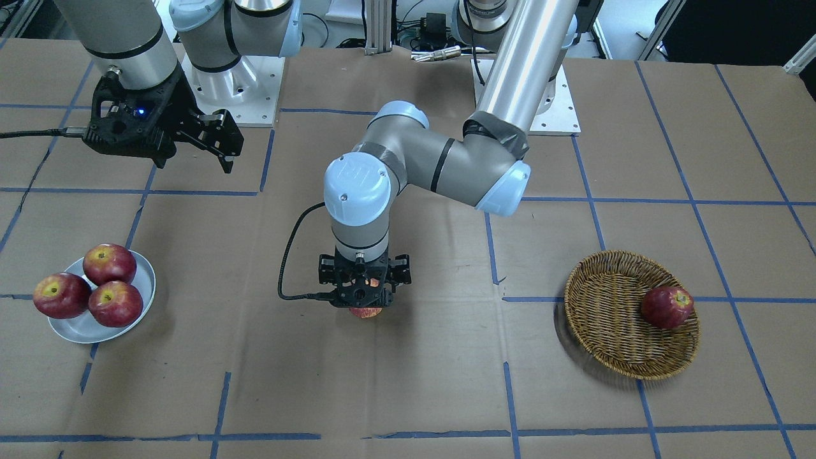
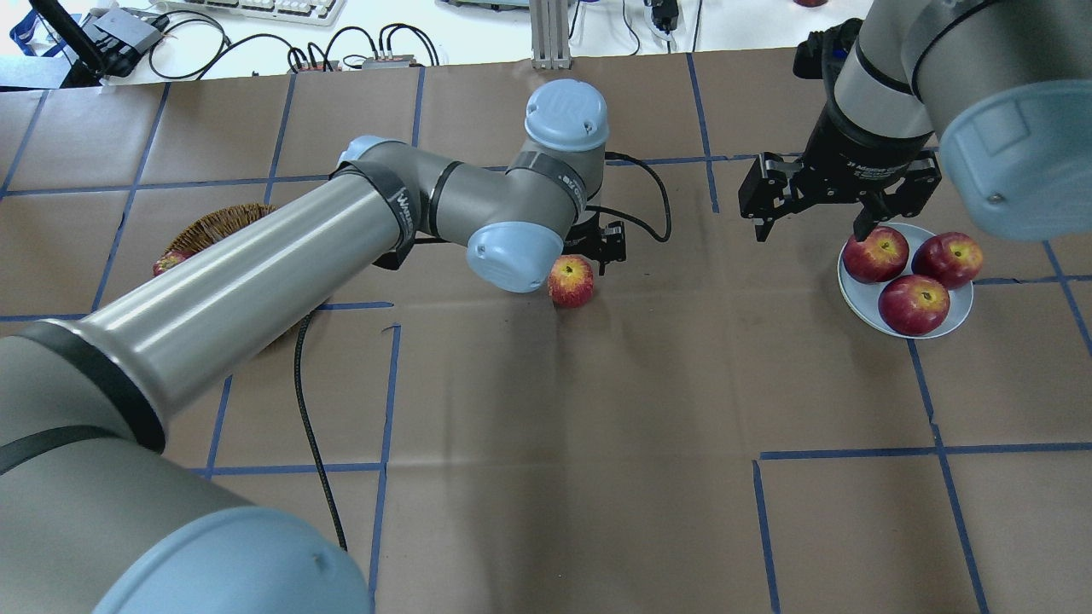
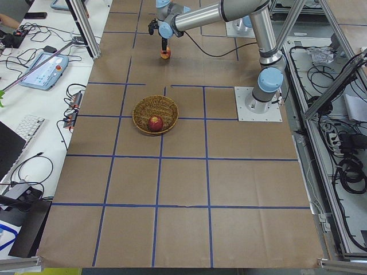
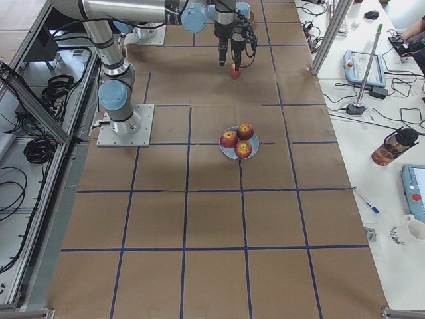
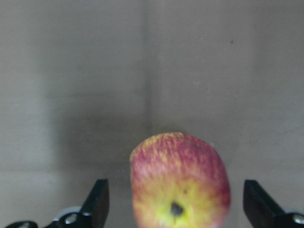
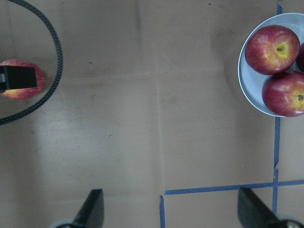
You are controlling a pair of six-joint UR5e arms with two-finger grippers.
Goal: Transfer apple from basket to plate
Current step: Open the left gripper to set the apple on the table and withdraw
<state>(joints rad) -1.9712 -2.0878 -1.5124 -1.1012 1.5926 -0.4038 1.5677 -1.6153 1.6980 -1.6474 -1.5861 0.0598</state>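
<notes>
The apple [image 1: 365, 312], pinkish-red with a wide yellow blush, is at the table's middle, far from both basket and plate. It also shows in the overhead view [image 2: 572, 280]. My left gripper [image 1: 364, 298] stands straight over it, pointing down. In the left wrist view the apple [image 5: 180, 180] sits between the wide-open fingers [image 5: 99, 202], with a gap on each side. The wicker basket [image 1: 609, 325] holds one dark red apple [image 1: 667, 306]. The pale plate [image 1: 76, 326] holds three dark red apples. My right gripper [image 1: 223, 143] is open and empty, raised beside the plate.
The table is covered in brown paper with blue tape lines. The left arm's black cable [image 1: 284, 268] loops beside the apple. The left arm's forearm hides most of the basket [image 2: 209, 226] in the overhead view. The arms' base plates [image 1: 255, 83] are at the robot's edge.
</notes>
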